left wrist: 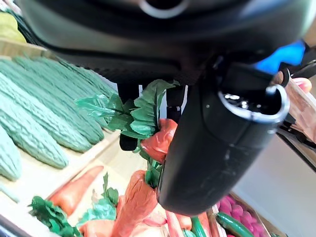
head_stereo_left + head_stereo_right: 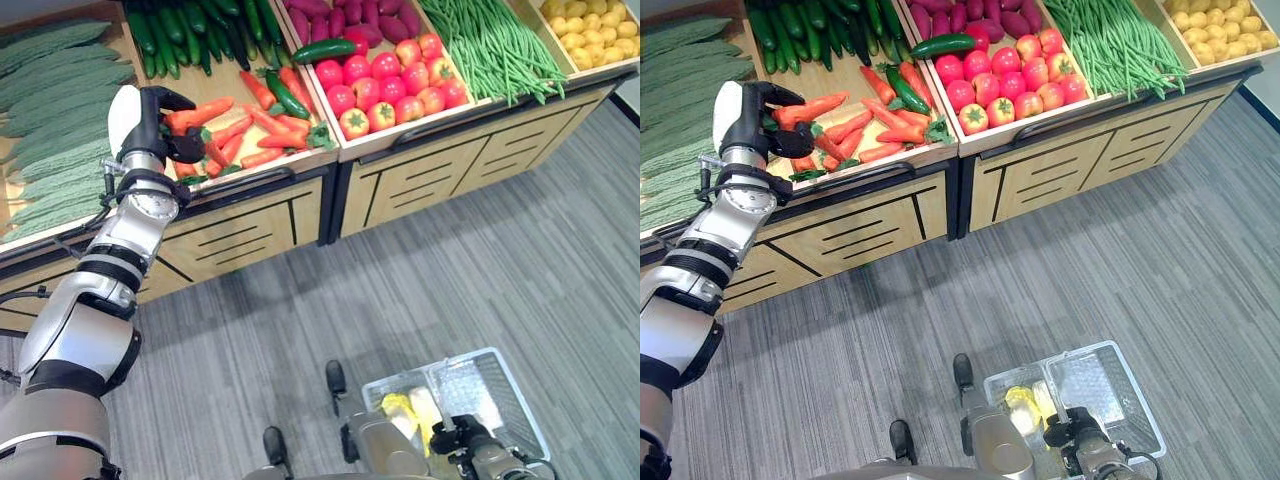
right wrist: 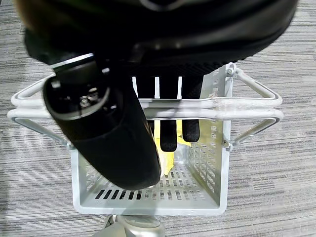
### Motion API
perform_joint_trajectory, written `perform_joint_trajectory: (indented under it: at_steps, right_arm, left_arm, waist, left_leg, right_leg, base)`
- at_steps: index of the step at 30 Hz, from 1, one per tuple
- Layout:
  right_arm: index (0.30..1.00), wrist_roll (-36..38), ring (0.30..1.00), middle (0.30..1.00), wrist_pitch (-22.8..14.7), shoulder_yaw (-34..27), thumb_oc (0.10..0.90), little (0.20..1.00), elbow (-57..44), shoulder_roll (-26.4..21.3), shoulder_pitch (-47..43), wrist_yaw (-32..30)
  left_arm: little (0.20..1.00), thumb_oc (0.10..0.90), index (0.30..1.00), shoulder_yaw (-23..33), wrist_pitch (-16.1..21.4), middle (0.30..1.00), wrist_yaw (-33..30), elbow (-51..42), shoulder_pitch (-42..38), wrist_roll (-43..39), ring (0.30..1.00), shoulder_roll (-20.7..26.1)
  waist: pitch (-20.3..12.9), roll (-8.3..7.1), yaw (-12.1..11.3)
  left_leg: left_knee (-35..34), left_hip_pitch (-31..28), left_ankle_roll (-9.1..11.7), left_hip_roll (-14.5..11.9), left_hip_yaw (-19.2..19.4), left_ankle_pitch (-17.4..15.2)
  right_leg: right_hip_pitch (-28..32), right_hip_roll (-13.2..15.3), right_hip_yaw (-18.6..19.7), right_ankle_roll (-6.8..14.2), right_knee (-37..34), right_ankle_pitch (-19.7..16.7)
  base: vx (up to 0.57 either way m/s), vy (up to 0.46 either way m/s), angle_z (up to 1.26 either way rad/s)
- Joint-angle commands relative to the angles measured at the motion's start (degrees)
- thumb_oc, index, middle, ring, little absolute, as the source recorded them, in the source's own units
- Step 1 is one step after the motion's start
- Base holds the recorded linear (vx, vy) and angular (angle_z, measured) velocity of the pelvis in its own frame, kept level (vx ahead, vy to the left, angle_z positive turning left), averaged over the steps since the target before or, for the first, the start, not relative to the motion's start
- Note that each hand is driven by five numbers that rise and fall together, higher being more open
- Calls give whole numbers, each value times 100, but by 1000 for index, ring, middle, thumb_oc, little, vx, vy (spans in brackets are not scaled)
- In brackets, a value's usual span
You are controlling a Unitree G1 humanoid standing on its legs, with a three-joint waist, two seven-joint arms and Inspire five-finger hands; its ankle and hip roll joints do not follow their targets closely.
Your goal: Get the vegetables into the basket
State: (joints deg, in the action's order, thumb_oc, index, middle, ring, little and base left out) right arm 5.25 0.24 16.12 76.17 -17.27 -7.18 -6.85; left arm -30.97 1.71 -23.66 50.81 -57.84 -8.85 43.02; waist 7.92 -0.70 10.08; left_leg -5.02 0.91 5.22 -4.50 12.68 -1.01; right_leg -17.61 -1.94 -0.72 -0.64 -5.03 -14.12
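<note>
Left eye view: the left hand [image 2: 160, 125] is up at the wooden stand [image 2: 250, 195], its fingers curled round a carrot [image 2: 198, 113] (leafy top showing in its wrist view) above the other carrots [image 2: 255, 135] in their bin. Cucumbers [image 2: 190, 30], tomatoes [image 2: 385, 85] and green beans [image 2: 490, 45] lie in bins alongside. Down by the floor, the right hand [image 3: 123, 133] is wrapped round the handles of the white basket [image 3: 148, 197], which holds something yellow [image 2: 400, 412].

Vegetables [image 2: 385, 85] on wooden stand [image 2: 430, 170]
</note>
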Motion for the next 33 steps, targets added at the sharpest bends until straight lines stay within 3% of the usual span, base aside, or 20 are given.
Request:
perform_joint_trajectory:
  at_steps: [1, 18, 33]
  right_arm:
    - [300, -94, 300, 300, 110, -9, 400, 300, 221, -401, 560, 15]
    - [300, -117, 300, 300, 286, -124, 400, 300, 403, -331, 627, 136]
    - [300, -107, 300, 300, 396, -235, 400, 300, 417, -266, 684, 214]
  left_arm:
    - [300, 400, 300, 518, 402, 300, -143, -211, -290, 363, 300, 357]
    - [300, 400, 300, 467, 343, 300, 108, -523, -160, 295, 300, 426]
    - [300, 400, 300, 531, 219, 300, 342, -711, 163, 317, 300, 104]
  waist:
    - [-472, 103, 195]
    - [-787, -34, 36]
    - [-947, -44, 7]
  left_leg:
    - [2, 220, 396, -302, -208, 384]
    - [2, -283, 264, -153, -295, 285]
    - [2, -714, 63, 55, -428, 91]
  right_leg:
    - [938, 404, -254, 874, 3, 977]
    - [1507, 531, -308, 987, 3, 917]
    - [1981, 766, -359, 1071, 131, 977]
  base:
    - [1, 32, 5]
    - [1, 37, 4]
    - [-7, 53, 6]
